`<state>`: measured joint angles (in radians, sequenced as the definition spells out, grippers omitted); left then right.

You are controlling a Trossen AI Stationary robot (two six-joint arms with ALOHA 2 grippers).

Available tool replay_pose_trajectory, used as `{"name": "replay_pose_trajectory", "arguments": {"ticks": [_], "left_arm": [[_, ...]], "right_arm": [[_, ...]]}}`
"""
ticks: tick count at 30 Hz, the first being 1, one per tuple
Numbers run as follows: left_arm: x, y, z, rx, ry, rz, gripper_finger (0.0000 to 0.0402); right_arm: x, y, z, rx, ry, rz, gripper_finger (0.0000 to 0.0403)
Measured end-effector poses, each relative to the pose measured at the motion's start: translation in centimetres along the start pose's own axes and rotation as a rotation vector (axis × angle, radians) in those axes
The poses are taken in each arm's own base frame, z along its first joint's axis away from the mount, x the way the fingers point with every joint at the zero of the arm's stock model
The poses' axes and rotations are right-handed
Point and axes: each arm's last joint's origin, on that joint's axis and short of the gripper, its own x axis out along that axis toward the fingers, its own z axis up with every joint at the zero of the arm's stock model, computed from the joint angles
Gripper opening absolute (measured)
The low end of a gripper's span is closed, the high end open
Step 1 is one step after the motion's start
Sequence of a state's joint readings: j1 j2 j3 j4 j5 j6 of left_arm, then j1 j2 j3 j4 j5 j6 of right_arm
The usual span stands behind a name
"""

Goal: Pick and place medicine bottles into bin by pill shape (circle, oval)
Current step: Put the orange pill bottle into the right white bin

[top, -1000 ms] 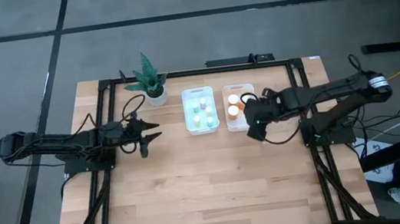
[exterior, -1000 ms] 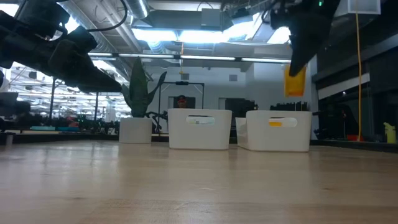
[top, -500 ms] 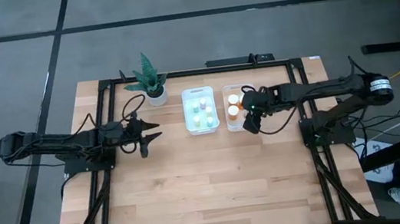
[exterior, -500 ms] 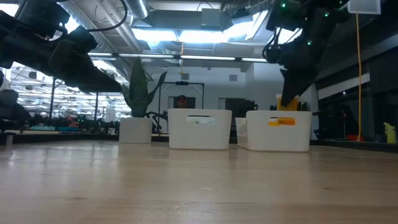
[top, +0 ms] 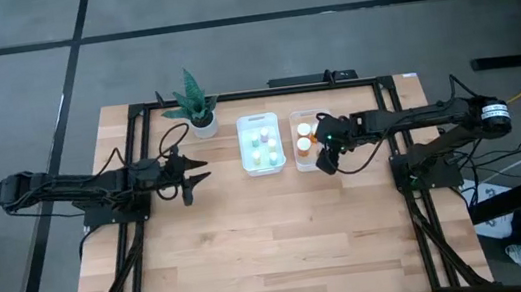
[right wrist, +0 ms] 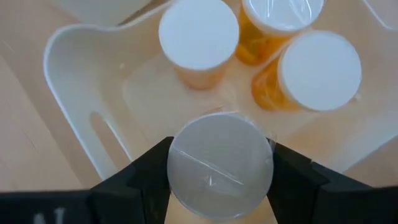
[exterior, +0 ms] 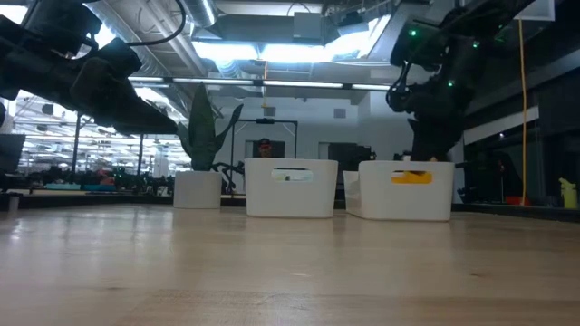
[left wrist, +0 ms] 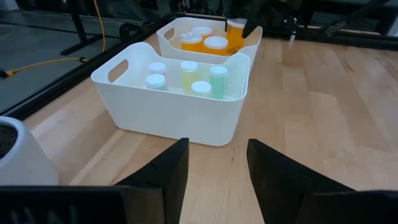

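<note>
- The right gripper (right wrist: 221, 180) grips an amber bottle (right wrist: 221, 165), lowered inside the right bin (right wrist: 81, 134) beside three others.
- Placing step; next, release it.
- The left gripper (left wrist: 214, 168) waits open, near the plant (top: 194, 104).

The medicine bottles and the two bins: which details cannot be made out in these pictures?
- Pill shapes: too small in the high view; caps cover the amber bottles in the right wrist view.
- Contents of the right bin: its wall hides them in the low view.
- Held bottle: the right gripper shows only its cap.
- Left gripper: idle, open, apart from the left bin.
</note>
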<state>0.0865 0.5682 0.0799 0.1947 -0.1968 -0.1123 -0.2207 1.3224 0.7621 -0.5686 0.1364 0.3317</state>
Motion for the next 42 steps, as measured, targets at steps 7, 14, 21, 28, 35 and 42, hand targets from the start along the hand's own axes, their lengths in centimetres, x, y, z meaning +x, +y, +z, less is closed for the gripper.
{"name": "replay_pose_trajectory", "arguments": {"ticks": [7,14,21,28,35,42], "left_arm": [[0.00,0.00,0.00,0.000,0.000,0.001,0.0155],[0.00,0.00,0.00,0.000,0.000,0.000,0.0155],[0.00,0.00,0.00,0.000,0.000,0.001,0.0155],[0.00,0.00,0.00,0.000,0.000,0.000,0.0155],[0.00,0.00,0.00,0.000,0.000,0.000,0.0155],[0.00,0.00,0.00,0.000,0.000,0.001,0.0155]], "right_arm": [[0.00,0.06,0.17,0.003,-0.018,0.005,0.0213],[0.00,0.06,0.19,0.002,-0.020,0.005,0.0237],[-0.01,0.11,0.34,0.003,-0.035,0.010,0.0242],[-0.02,0.03,0.45,-0.061,-0.054,-0.026,0.0243],[-0.02,0.05,0.56,-0.041,-0.067,-0.027,0.0243],[-0.01,0.06,0.56,-0.034,-0.066,-0.025,0.0243]]}}
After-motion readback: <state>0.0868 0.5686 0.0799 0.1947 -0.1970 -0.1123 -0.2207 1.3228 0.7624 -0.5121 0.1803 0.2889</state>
